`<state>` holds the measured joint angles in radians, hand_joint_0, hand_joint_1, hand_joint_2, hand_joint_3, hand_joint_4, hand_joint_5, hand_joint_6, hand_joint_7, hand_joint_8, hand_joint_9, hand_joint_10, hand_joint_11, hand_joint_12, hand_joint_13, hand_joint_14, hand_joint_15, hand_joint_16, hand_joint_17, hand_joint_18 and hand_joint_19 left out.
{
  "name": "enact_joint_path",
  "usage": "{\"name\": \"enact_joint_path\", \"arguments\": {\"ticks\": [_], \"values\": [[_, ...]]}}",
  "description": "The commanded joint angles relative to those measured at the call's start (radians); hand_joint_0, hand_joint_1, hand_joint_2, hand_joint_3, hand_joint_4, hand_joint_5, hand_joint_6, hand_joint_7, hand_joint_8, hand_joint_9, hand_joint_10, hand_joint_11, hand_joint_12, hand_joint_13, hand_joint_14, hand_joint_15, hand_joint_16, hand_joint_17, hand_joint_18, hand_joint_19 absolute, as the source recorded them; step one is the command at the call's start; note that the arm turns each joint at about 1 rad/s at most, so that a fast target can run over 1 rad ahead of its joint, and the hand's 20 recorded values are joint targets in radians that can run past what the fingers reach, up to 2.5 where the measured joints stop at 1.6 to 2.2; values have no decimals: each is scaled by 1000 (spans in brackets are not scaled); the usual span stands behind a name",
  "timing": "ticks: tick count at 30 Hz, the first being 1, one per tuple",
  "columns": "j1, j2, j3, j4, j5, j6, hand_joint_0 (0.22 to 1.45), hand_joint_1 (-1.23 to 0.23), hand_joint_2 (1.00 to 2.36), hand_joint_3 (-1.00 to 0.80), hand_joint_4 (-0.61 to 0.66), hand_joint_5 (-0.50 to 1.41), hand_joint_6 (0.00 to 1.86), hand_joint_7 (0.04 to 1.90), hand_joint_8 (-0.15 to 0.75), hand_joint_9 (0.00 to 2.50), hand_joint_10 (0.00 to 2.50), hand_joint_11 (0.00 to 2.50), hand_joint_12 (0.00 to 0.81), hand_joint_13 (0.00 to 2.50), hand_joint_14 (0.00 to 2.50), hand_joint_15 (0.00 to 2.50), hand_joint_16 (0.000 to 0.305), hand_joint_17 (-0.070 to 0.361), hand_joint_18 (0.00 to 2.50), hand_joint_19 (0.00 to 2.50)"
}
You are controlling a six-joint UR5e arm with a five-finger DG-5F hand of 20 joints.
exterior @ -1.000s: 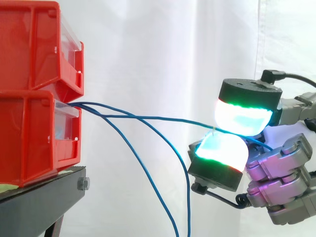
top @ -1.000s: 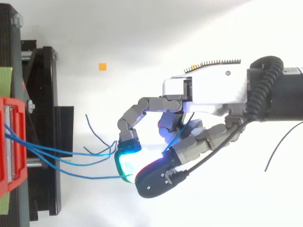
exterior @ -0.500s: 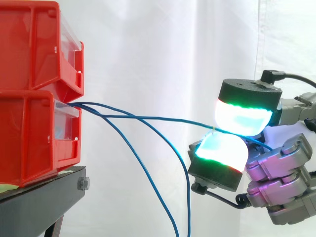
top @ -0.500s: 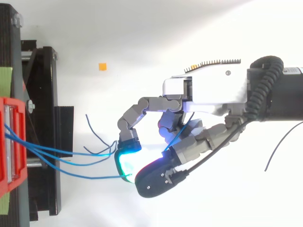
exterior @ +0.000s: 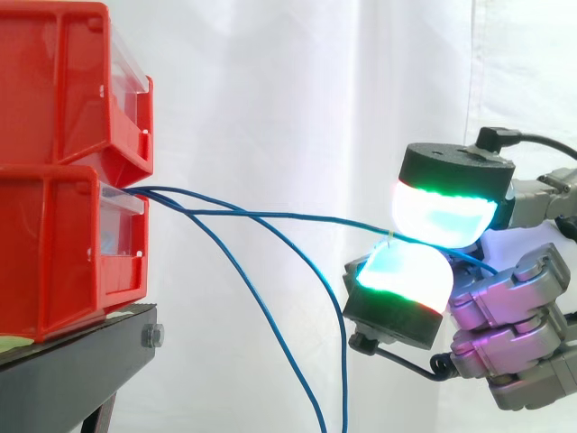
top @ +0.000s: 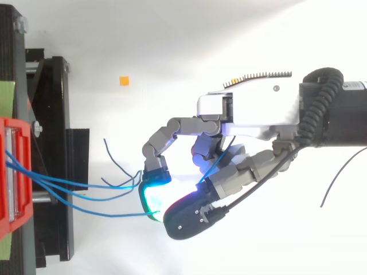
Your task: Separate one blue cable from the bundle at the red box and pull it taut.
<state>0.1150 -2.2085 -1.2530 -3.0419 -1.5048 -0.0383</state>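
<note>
From the side, two red bins sit stacked at the front edge of the black stand (exterior: 81, 361). The blue cables come out of the front of the lower red bin (exterior: 63, 253). One blue cable (exterior: 288, 216) runs out nearly level toward the right and ends between two glowing fingers (exterior: 444, 215) of the hand (exterior: 518, 311), one pad above it and one below, closed on it in a pinch. A short tail of it pokes out behind the pads. The other loose cables (exterior: 345, 379) fall away in a sagging arc below it and drop out of sight at the bottom. The held cable has only a gentle bend near the bin, so I'd say it is close to taut but not quite straight.

From above, the hand (top: 252, 112) reaches in from the right, its fingers curled toward the lower red bin (top: 8, 129) on the left edge. The pinched blue cable (top: 114, 215) is the one nearest the bottom of this view, lying left to right from bin to fingers. The other strands lie just beside it, fanned slightly apart. The cable's long axis points straight back at the bin, so drawing the hand rightward along that line looks like what would take out the last slack.
</note>
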Motion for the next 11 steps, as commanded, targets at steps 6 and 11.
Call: {"name": "enact_joint_path", "arguments": {"ticks": [6, 11], "values": [[0, 1, 0, 0, 0, 0, 636, -739, 1024, -27, -190, -164, 873, 1085, 257, 1186, 1189, 1872, 332, 877, 1702, 1631, 33, 74, 1276, 1847], [0, 0, 0, 0, 0, 0, 637, -739, 1024, -31, -192, -164, 873, 1087, 257, 1186, 1193, 1869, 336, 879, 1715, 1610, 33, 75, 1277, 1849]]}}
